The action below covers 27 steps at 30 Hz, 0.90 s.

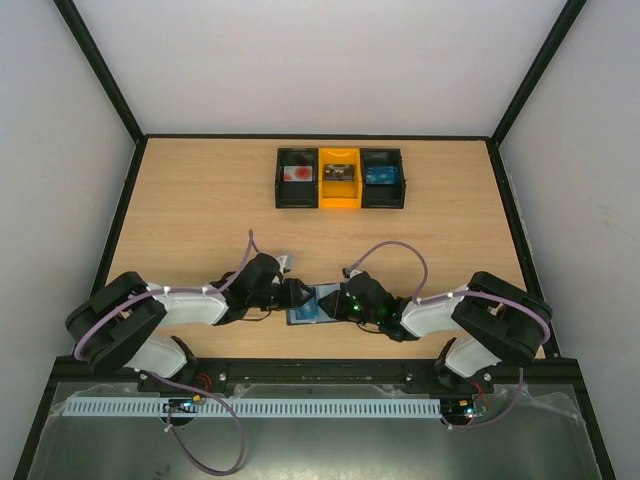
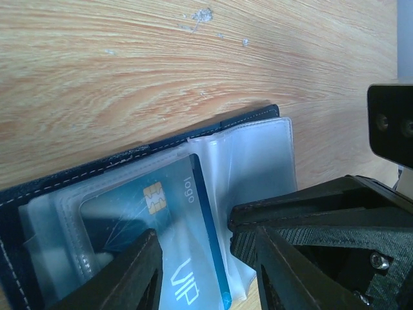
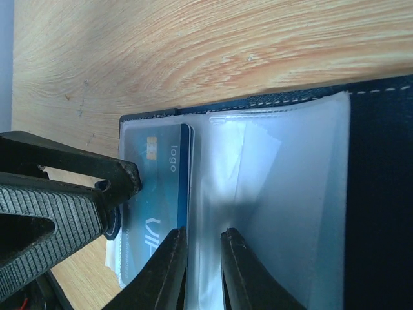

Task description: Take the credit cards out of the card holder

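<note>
The card holder (image 1: 312,303) lies open on the table (image 1: 200,200), its clear sleeve (image 3: 284,194) under the parted fingers of the right gripper (image 3: 203,236). The left gripper (image 2: 193,226) is spread astride the credit card (image 2: 164,194) — only the card should be gripped.

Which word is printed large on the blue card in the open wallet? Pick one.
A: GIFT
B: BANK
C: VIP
C: the blue card, tucked in a clear sleeve of the wallet, reads VIP in large pale letters in the left wrist view.
</note>
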Tool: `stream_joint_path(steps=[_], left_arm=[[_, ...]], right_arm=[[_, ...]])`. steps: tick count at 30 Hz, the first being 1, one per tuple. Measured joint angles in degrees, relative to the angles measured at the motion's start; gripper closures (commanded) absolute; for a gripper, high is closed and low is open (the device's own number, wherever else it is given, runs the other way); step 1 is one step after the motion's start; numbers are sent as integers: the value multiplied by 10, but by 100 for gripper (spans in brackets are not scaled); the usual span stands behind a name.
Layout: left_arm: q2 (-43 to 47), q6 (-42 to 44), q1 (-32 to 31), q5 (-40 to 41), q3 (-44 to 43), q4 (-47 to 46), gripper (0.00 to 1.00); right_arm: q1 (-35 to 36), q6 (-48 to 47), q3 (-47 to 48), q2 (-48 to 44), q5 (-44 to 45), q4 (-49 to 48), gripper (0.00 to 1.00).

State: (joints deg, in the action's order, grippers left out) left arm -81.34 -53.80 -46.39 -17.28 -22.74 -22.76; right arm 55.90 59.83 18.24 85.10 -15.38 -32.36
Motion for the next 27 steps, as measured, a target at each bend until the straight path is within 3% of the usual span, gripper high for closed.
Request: stream_joint_path(steps=[14,27], left_arm=[[6,72,-1,46,-53,129,57],[47,107,-1,107,-53,248,81]], right_arm=[[1,7,-5,4,2,-14,83],[1,7,-5,3,6,-14,83]])
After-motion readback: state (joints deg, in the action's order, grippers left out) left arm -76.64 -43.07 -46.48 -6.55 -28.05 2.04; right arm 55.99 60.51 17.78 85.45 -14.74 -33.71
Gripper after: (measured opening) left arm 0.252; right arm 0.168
